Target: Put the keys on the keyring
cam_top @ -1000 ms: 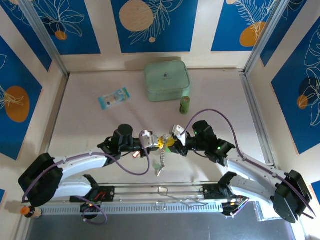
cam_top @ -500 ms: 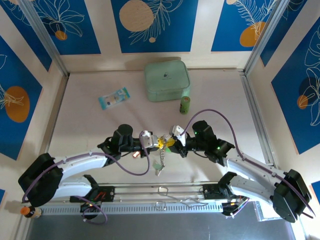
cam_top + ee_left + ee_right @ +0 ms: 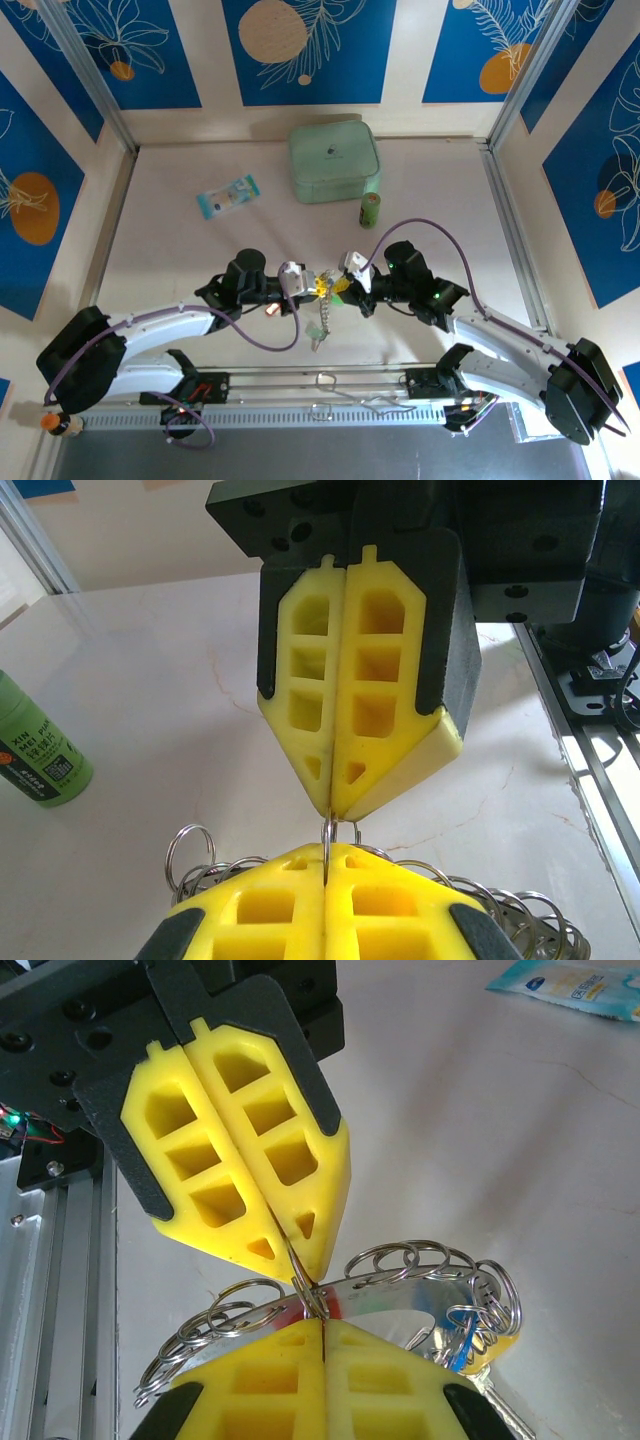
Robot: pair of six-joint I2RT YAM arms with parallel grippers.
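The keyring (image 3: 440, 1295), a flat silvery band strung with several small split rings, hangs between my two grippers above the table; its rings (image 3: 505, 910) fan out behind my left fingers. My left gripper (image 3: 320, 286) (image 3: 327, 865) and right gripper (image 3: 338, 288) (image 3: 325, 1335) meet tip to tip. Both are shut on the same small split ring (image 3: 312, 1295) of the keyring. The keys (image 3: 318, 330) dangle below the meeting point, with a blue head (image 3: 462, 1348) and a yellow head (image 3: 503, 1332) showing. The opposing yellow fingers (image 3: 335, 780) (image 3: 300, 1230) face each wrist camera.
A mint-green square case (image 3: 334, 160) sits at the back with a green bottle (image 3: 371, 210) (image 3: 35, 745) just in front of it. A blue-and-white packet (image 3: 228, 196) (image 3: 575, 980) lies at the back left. A metal rail (image 3: 590, 770) runs along the table's near edge.
My right gripper has closed onto the small ring. Both arms have stayed in place, and the hanging keys have barely shifted.
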